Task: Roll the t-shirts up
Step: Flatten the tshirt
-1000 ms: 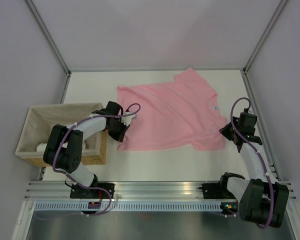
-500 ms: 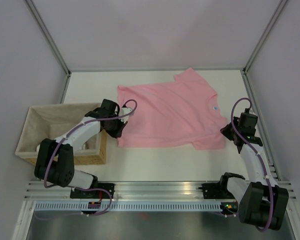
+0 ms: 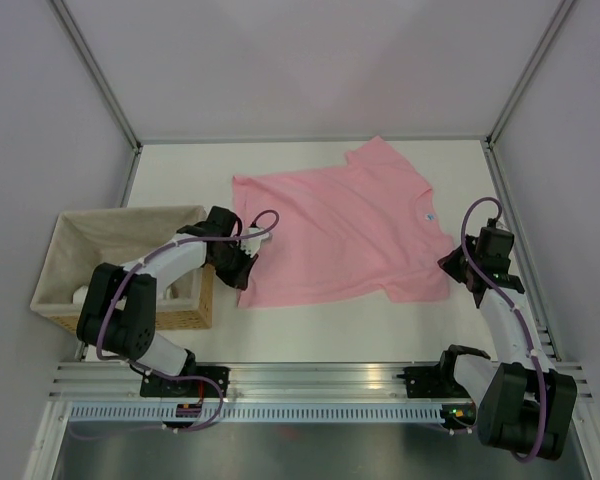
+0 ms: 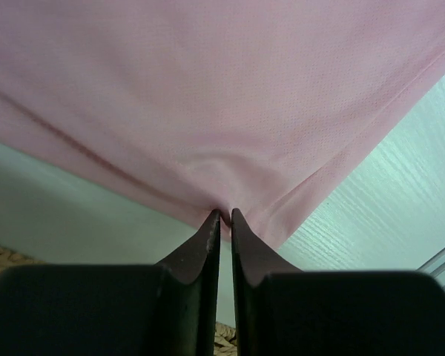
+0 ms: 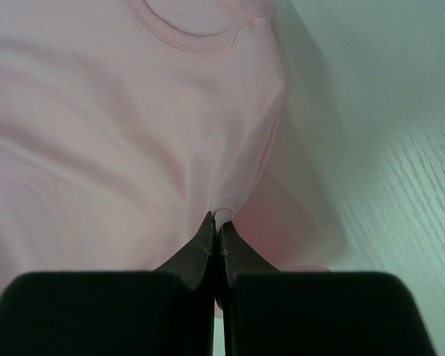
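Basket [image 3: 110, 240] just beside left hand [image 3: 242, 271] pinching t-shirt [image 3: 345, 225] corner

A plain, soft, light-pink cloth t-shirt [image 3: 340, 230] with short sleeves lies spread nearly flat on the white table [image 3: 180, 180], hem to the left and neck to the right, where a small neck label [image 3: 430, 215] shows. One sleeve points to the far side, the other to the near right. The left end effector [image 4: 224, 216] pinches its near hem corner into a small pucker; the right end effector [image 5: 216, 221] nips a raised fold below the ribbed collar.
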